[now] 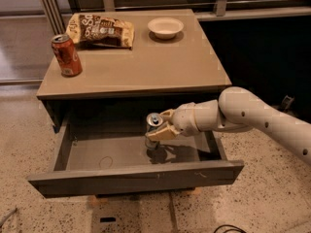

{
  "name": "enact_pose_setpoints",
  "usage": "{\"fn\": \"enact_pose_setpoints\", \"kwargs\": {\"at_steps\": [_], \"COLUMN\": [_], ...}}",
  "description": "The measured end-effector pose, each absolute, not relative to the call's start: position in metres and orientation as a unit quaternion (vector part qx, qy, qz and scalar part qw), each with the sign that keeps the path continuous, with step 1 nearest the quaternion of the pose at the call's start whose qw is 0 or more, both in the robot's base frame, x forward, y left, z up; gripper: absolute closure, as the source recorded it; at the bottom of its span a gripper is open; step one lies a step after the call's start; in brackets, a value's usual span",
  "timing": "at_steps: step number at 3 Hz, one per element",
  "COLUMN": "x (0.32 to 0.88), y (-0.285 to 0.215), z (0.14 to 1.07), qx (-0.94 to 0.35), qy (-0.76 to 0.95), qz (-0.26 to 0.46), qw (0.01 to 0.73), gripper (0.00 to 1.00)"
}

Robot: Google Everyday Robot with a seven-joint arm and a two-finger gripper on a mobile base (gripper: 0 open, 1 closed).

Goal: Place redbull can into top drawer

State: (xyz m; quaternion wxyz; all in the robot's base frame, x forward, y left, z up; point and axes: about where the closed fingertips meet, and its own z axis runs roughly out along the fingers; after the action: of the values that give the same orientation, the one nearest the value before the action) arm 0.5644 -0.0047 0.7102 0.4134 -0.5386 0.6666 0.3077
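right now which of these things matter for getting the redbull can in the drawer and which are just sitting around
Part of the job:
redbull can, upright, inside the drawer
gripper, closed on the can, down in the drawer
top drawer, pulled open

Just lying about, all on the table top:
red soda can
chip bag
white bowl

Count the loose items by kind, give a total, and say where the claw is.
Cans: 2, red can on the table, silver can in the drawer
Snack bag: 1
Bowl: 1
Total: 4
The claw grips the silver can inside the open drawer.
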Motion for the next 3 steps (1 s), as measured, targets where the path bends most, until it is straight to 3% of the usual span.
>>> {"fn": "enact_pose_setpoints", "kwargs": {"at_steps": [3], "x": [0.564], "y": [0.009], "z": [0.665], "qx": [-0.580], "qy": [0.665], "qz": [0.294], "qw": [0.368], "gripper": [1.00]}}
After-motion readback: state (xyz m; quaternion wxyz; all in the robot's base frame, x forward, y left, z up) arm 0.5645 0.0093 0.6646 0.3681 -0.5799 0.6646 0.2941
